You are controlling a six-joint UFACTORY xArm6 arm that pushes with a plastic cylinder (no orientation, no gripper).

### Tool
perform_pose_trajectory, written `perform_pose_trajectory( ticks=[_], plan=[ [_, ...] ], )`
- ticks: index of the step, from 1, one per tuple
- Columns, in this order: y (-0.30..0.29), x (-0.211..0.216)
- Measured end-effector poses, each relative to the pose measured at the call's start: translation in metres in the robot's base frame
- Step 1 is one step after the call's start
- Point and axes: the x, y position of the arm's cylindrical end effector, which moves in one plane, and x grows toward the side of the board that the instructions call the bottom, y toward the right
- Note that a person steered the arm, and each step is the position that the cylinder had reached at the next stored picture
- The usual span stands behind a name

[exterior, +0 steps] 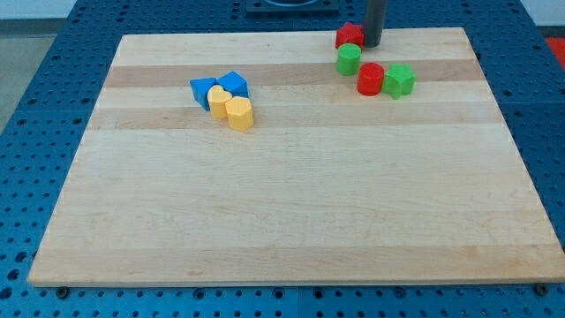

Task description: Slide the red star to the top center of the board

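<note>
The red star (349,36) sits near the board's top edge, right of centre. My tip (372,44) stands right beside it on its right, touching or nearly touching it. Just below the star is a green round block (349,59). Further to the lower right are a red cylinder (371,79) and a green block (399,80), side by side.
A cluster lies at the view's upper left: two blue blocks (204,92) (233,84) and two yellow blocks (219,100) (239,114), packed together. The wooden board (282,203) rests on a blue perforated table.
</note>
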Motion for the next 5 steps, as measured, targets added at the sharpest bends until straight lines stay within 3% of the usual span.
perform_pose_trajectory(
  ticks=[3,4,5],
  plan=[
    [-0.086,0.000],
    [-0.097,0.000],
    [-0.073,-0.009]
  ],
)
